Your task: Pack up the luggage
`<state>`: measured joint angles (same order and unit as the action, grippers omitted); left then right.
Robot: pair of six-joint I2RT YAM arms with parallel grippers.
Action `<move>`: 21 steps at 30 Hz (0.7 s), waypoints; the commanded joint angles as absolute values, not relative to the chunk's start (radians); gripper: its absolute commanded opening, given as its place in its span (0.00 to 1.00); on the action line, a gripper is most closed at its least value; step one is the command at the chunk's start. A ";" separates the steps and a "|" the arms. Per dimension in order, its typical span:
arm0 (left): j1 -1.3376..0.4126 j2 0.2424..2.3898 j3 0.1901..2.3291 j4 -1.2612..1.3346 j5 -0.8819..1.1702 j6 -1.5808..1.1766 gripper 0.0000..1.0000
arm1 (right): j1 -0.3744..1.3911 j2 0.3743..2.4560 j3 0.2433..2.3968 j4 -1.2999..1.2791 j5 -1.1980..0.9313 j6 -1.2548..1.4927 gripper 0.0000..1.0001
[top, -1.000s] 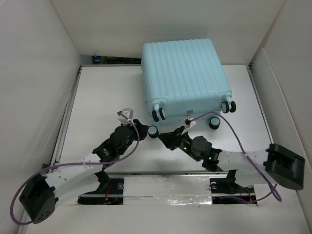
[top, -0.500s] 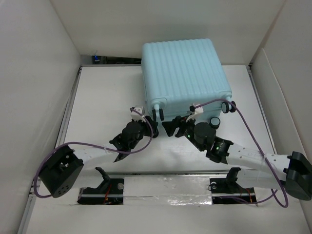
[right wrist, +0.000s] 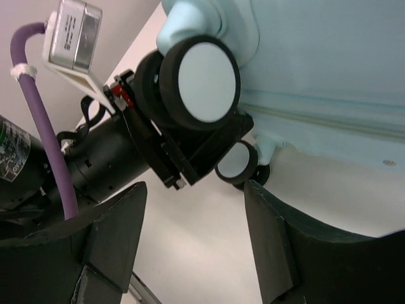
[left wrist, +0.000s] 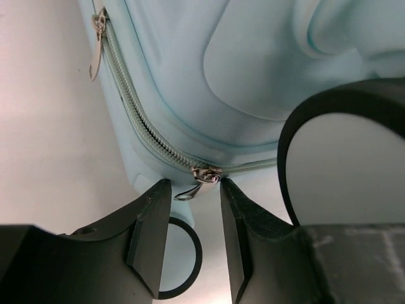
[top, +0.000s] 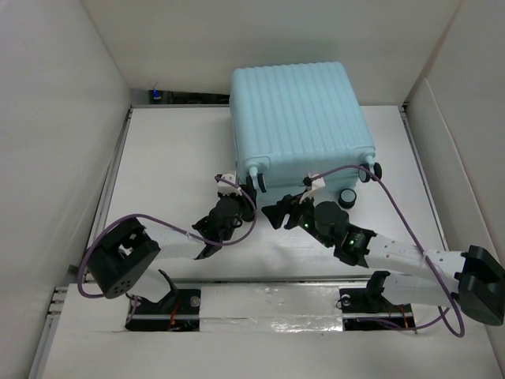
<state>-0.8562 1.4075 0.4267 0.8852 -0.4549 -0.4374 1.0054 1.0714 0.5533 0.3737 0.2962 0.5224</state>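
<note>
**Both arms at the wheel end of the closed luggage point(top: 296, 118)**

From the near edge the two arms stretch over the white tabletop point(top: 170, 150) and meet at the near end of the luggage. The left gripper point(left wrist: 192, 193) has its jaws a narrow gap apart, one on each side of a metal zipper pull point(left wrist: 190, 189) at the corner seam, not pinching it. Just beside it, the right gripper point(right wrist: 193, 190) has its jaws wide apart with nothing between them, facing a white-faced wheel point(right wrist: 202, 69). Beyond, the luggage lies flat and zipped, ribbed shell up, in the far middle of the tabletop, wheels toward the arms.
</note>
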 commanded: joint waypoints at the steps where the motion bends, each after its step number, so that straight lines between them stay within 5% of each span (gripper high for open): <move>1: -0.844 1.446 0.454 1.130 -0.557 -0.428 0.31 | 1.000 1.045 0.526 0.462 0.256 0.532 0.68; 7: -0.853 1.448 0.459 1.226 -0.558 -0.396 0.26 | 1.000 1.039 0.497 0.476 0.245 0.541 0.65; 14: -0.853 1.387 0.457 1.224 -0.583 -0.331 0.00 | 0.991 1.022 0.480 0.482 0.247 0.545 0.64; 21: -0.853 1.384 0.428 1.218 -0.595 -0.316 0.00 | 0.982 1.017 0.520 0.463 0.238 0.514 0.70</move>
